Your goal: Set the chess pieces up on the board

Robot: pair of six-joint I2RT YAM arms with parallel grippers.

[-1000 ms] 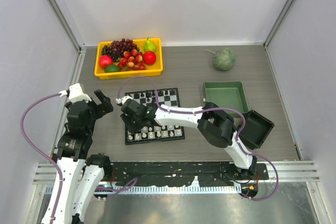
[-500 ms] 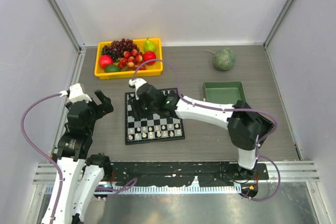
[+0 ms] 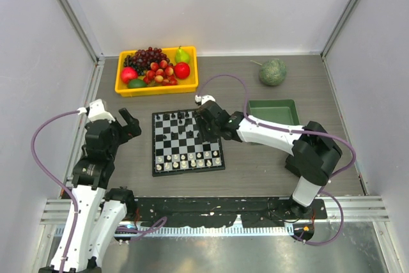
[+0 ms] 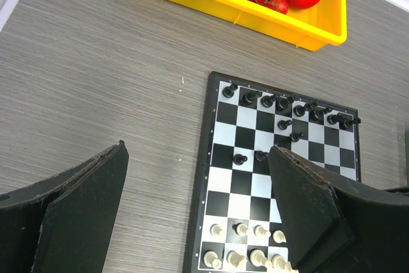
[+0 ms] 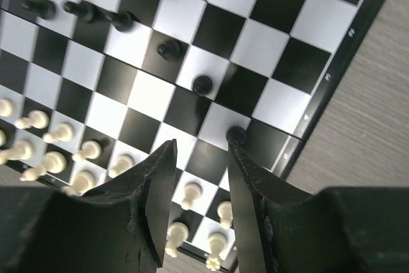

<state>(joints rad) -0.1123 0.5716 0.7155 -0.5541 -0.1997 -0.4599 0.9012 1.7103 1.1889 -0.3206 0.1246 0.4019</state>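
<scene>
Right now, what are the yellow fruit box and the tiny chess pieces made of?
The yellow box looks like smooth moulded plastic: it has one even colour, thin walls and ribs under its rim. The chess pieces seem to be glossy plastic too, going by their small shiny highlights, though they could be painted wood.

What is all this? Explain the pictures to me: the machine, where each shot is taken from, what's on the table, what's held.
Two robot arms are bolted at the near edge of a table. The wide picture looks down from above and behind them; the other two come from a camera on each wrist. The left gripper hangs open beside the chessboard; the right gripper hovers open over its right side. Neither holds anything. Black pieces stand mostly at the far end, white pieces at the near end. Also there: a yellow tray of fruit, a green tray and a round green fruit.
</scene>
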